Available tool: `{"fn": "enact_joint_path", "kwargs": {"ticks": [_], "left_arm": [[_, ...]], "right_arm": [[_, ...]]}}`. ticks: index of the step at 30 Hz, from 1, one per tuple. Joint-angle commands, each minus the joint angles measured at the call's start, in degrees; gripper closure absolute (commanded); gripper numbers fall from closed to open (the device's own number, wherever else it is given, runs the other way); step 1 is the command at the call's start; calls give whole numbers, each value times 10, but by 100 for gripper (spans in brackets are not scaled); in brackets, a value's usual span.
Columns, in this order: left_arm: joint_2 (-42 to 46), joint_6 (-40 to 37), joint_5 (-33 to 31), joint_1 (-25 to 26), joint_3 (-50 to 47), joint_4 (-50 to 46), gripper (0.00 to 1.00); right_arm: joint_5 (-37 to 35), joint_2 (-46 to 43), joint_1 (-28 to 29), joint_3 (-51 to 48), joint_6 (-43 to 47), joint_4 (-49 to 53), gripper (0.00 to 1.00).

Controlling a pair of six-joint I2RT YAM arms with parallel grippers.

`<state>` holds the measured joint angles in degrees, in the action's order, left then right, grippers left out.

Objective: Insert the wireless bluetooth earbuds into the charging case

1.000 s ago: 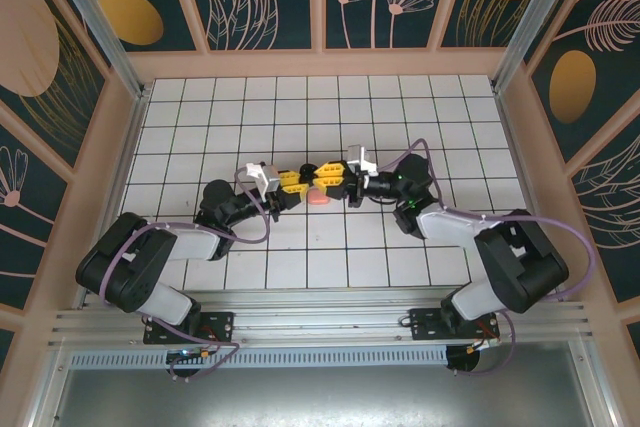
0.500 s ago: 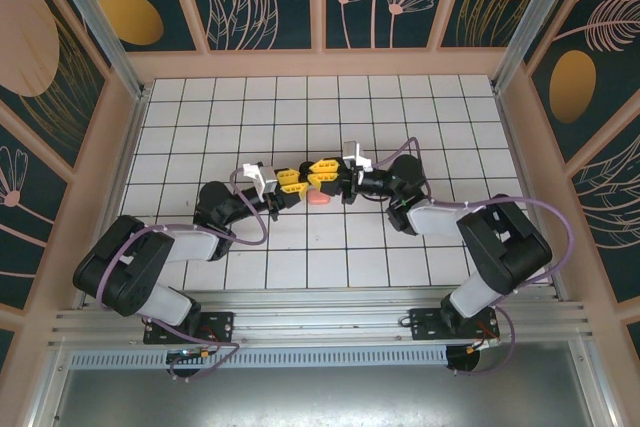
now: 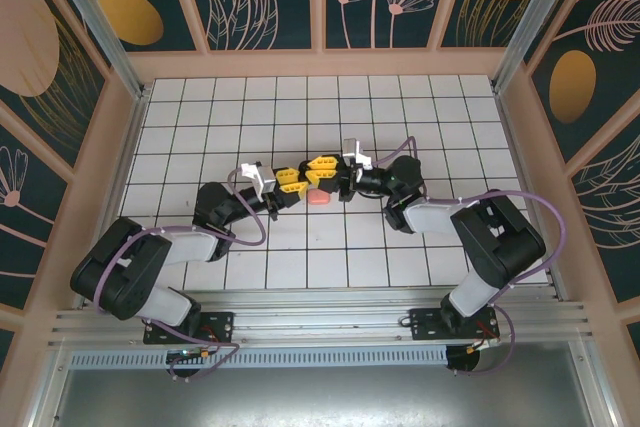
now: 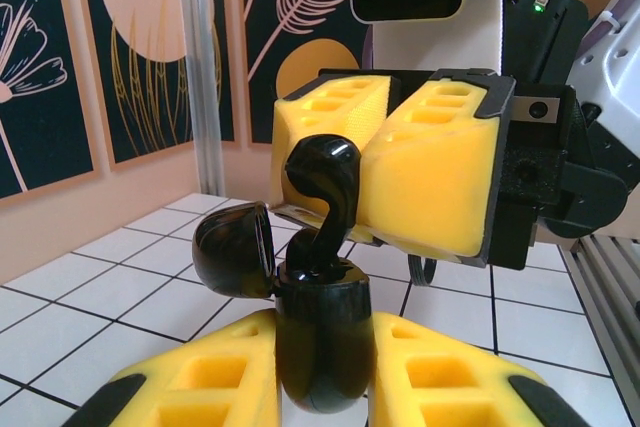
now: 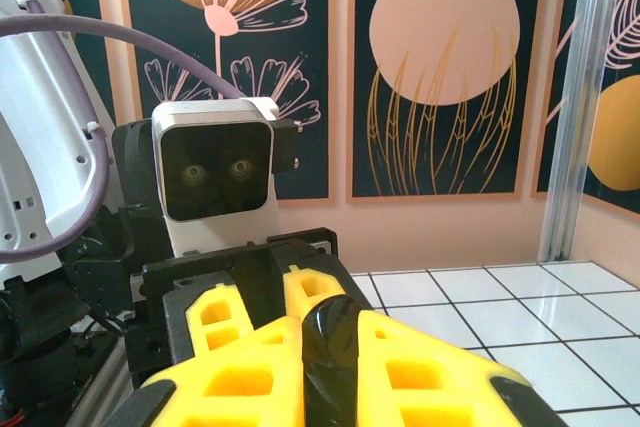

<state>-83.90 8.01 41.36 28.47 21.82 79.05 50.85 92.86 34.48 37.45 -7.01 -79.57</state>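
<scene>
My left gripper (image 4: pixel 320 352) is shut on the black charging case (image 4: pixel 322 332), which stands upright between its yellow fingers (image 4: pixel 190 382) with the lid (image 4: pixel 235 247) swung open to the left. My right gripper (image 5: pixel 335 352) is shut on a black earbud (image 5: pixel 335 347). In the left wrist view that earbud (image 4: pixel 325 182) hangs over the case with its stem reaching down into the case's open top. From above, the left gripper (image 3: pixel 292 179) and right gripper (image 3: pixel 326 168) meet tip to tip at the table's middle.
A small salmon-pink object (image 3: pixel 318 199) lies on the white tiled floor (image 3: pixel 400 107) just in front of the two grippers. Pink walls and metal posts (image 4: pixel 200 67) ring the table. The left wrist's camera block (image 5: pixel 215 172) faces the right wrist closely.
The right gripper has edged left and slightly back toward the left gripper, and its arm has folded in closer. The left gripper has stayed almost still with the case.
</scene>
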Motion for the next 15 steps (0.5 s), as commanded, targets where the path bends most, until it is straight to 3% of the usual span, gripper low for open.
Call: {"fn": "enact_joint_path", "kwargs": {"ticks": [1,15], "left_arm": [[22,12,-6,2,4,45,78],[39,21,-11,3,-3,64,77]], "right_arm": [[0,2,4,-8,-8,-12,85],[-14,-31,-2,-38,27,68,85]]}}
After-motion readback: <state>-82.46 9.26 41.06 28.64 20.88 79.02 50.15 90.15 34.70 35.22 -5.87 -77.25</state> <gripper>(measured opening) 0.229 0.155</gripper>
